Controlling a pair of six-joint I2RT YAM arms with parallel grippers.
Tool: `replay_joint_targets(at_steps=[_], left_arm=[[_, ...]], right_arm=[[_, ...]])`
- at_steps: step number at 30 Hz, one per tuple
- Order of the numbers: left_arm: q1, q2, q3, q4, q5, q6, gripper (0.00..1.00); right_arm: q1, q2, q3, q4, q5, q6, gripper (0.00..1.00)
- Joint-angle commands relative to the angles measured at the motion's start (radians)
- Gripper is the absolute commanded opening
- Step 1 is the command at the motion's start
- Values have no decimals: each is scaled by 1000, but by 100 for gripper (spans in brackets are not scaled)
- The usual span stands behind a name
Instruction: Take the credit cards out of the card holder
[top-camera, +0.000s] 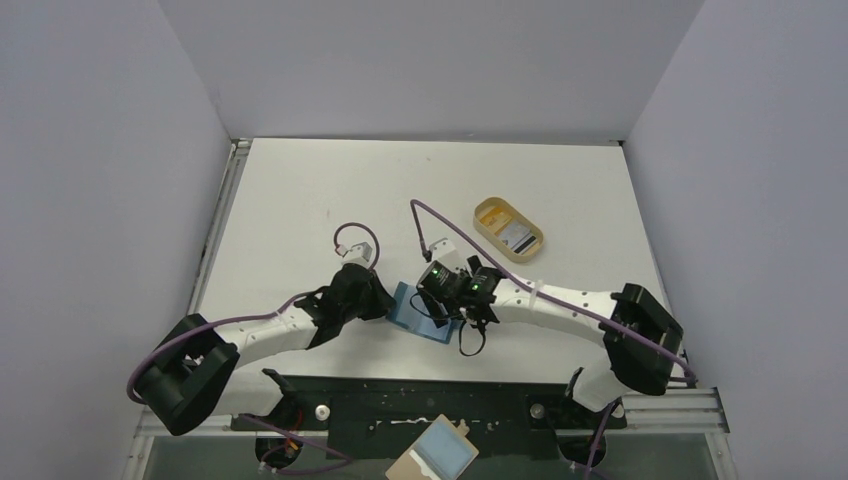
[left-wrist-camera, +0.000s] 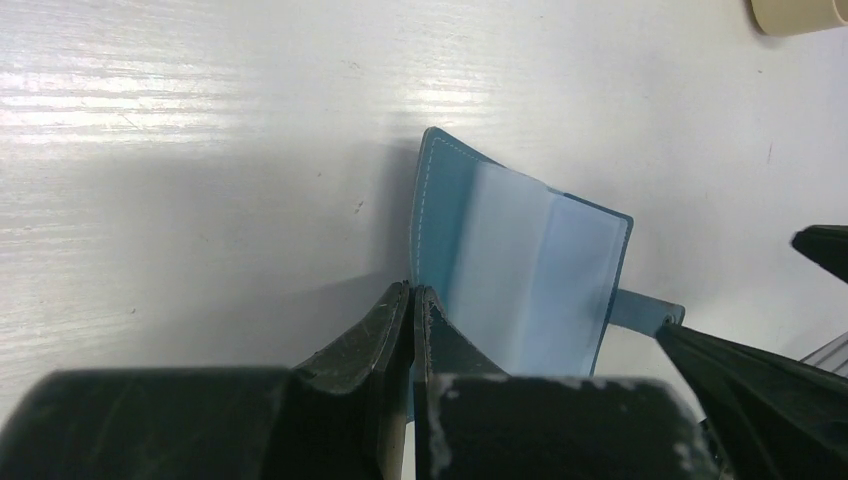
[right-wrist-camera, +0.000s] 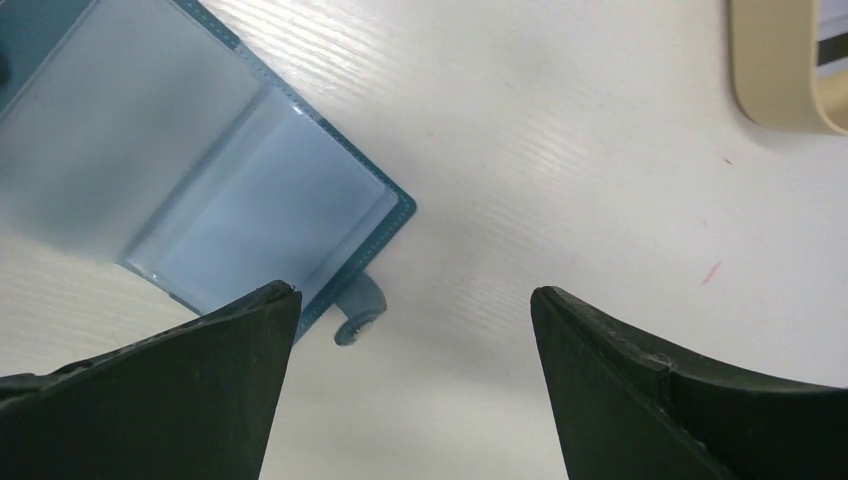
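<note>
**Top, left-wrist and right-wrist views.** The holder (top-camera: 418, 318) lies opened on the tabletop (top-camera: 300, 200) just in front of the two arms. Its inner side faces up and its snap tab (right-wrist-camera: 355, 318) points toward the right arm.

The left hand (left-wrist-camera: 412, 295) is closed on the edge of the holder's left cover, pinching it between both fingers. That flap appears tilted up off the surface.

The right hand (right-wrist-camera: 412, 290) hangs over the holder's right edge with its jaws wide apart and nothing between them. One finger (right-wrist-camera: 170, 390) overlaps the corner beside the tab, and the other stands over bare tabletop.

The clear pockets (right-wrist-camera: 250, 210) read as pale blue, and it cannot be told whether any card is inside them. A card (top-camera: 517, 238) with a dark stripe lies in the tan tray (top-camera: 484, 212), well apart from the holder toward the far right.

**Step in hand.** Extraction looks partly done. At least one card is already in the tray, the left hand braces the holder, and the right hand is free for a pick.

**Next move.** If a pocket is occupied, the right hand must come down at the pocket mouth. It should narrow its jaws onto the exposed card edge alone, not the sleeve, and draw the card out along the pocket's length against the left hand's pinch. A thin card offers little to grip, so the holder may drag along with it.
</note>
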Motion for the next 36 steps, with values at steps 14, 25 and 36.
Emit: replay_joint_targets(at_steps=[14,25,36], left_arm=[[3,-84,26,-5,-37,25,0],[-6,-146,52,-90,-54,46,0],[-9,-157,52,-105,-53,44,0]], right_arm=[[-4,-99,26,18,115,-9,92],[-18,128,155,275,-2,-109,92],[-42,225,227,368,-88,-138,91]])
